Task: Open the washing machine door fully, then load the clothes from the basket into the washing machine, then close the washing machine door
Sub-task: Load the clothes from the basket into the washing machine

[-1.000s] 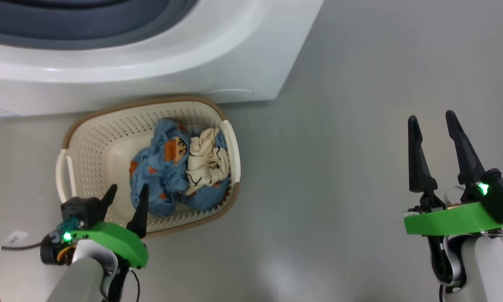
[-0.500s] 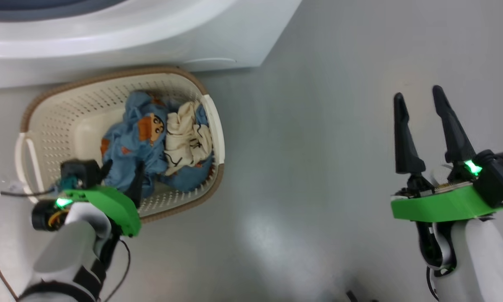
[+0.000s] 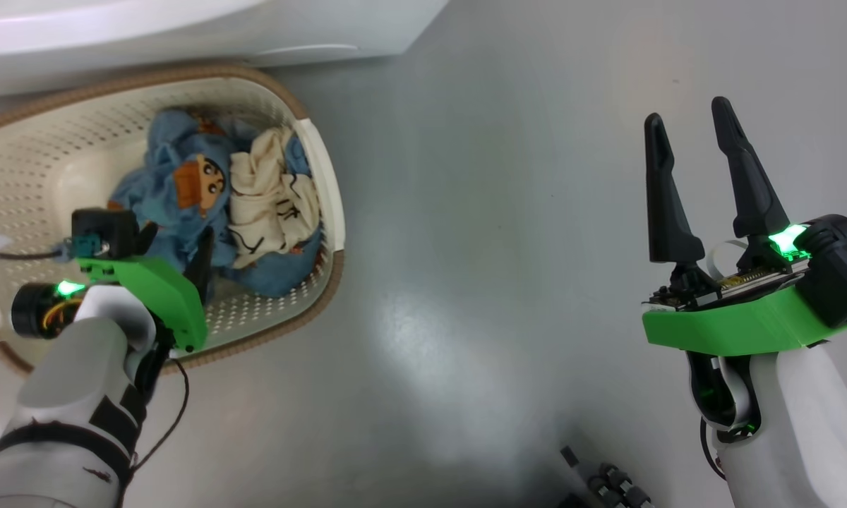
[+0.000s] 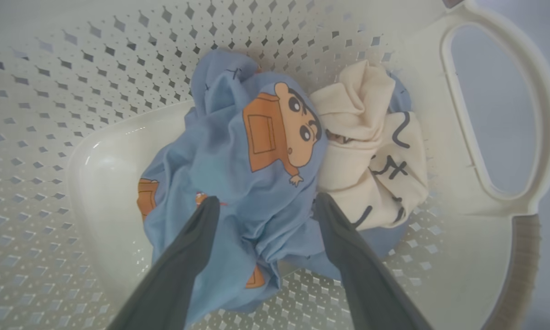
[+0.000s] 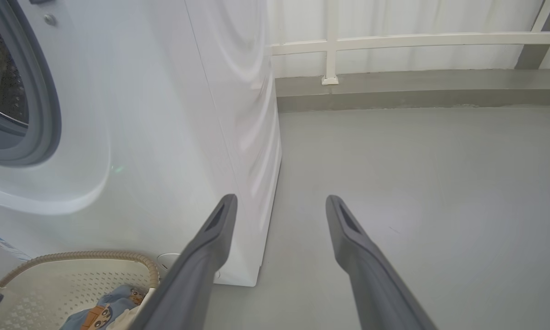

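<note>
Clothes (image 4: 238,151) lie bunched inside the basket (image 4: 96,82), cream piece (image 4: 371,151) against its handle (image 4: 547,114). The basket's long axis runs along the washing machine (image 5: 165,114) front. Left end effector (image 4: 266,200), spread, reaches into the basket, straddling the blue garment (image 4: 220,137). Right end effector (image 3: 687,113), spread, hovers well outside the basket.

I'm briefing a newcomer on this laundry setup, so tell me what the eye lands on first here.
A light blue garment with orange cartoon prints lies bunched against a cream garment with black line drawings in the cream perforated basket, on the grey floor before the white washing machine. The open left claw points down at the blue one; the open right claw, on its green mount, hangs over the floor to the right.
</note>
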Robot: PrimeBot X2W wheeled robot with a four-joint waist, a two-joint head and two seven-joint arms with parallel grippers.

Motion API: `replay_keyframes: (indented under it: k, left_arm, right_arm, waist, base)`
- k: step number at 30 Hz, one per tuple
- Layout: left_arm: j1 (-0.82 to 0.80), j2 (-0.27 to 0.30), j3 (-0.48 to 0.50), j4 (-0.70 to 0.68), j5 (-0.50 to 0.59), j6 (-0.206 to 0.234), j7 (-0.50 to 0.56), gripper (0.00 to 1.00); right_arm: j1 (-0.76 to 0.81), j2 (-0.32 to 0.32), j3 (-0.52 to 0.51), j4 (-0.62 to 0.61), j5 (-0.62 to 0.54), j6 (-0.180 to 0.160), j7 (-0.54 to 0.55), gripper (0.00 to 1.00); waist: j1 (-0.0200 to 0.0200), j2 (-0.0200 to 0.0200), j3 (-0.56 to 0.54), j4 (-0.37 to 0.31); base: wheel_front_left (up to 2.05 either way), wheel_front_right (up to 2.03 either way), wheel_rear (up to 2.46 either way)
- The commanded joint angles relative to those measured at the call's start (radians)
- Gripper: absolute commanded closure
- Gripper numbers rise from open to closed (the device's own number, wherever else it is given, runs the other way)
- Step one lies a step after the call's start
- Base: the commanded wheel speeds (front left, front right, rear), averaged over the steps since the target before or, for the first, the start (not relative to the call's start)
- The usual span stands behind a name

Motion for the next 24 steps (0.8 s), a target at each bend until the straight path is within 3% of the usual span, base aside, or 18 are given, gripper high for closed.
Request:
replay_keyframes:
  k: [1,22,23,24]
  left_arm:
    - [-0.001,0.043,0.007,-0.008,-0.008,0.001,0.002,0.0]
    - [-0.081,0.117,-0.125,-0.007,-0.107,0.001,0.05,0.0]
    - [-0.083,0.12,-0.128,-0.004,-0.11,0.001,0.049,0.09]
    - [-0.087,0.122,-0.131,-0.001,-0.114,0.001,0.049,0.25]
  right_arm:
    - [0.009,-0.003,0.021,-0.026,0.007,0.004,-0.008,0.0]
    - [-0.008,-0.003,0.045,-0.059,0.041,0.004,-0.008,0.0]
    - [-0.008,-0.003,0.046,-0.06,0.041,0.004,-0.008,0.0]
    - [-0.008,-0.003,0.046,-0.06,0.042,0.004,-0.008,0.0]
  waist:
    - [-0.0001,0.0,0.025,-0.021]
    - [-0.0001,0.0,0.098,-0.074]
    - [-0.0001,0.0,0.099,-0.075]
    - [-0.0001,0.0,0.101,-0.076]
  base:
    - [0.0,0.0,0.0]
    - [0.0,0.0,0.0]
    - [0.0,0.0,0.0]
    - [0.0,0.0,0.0]
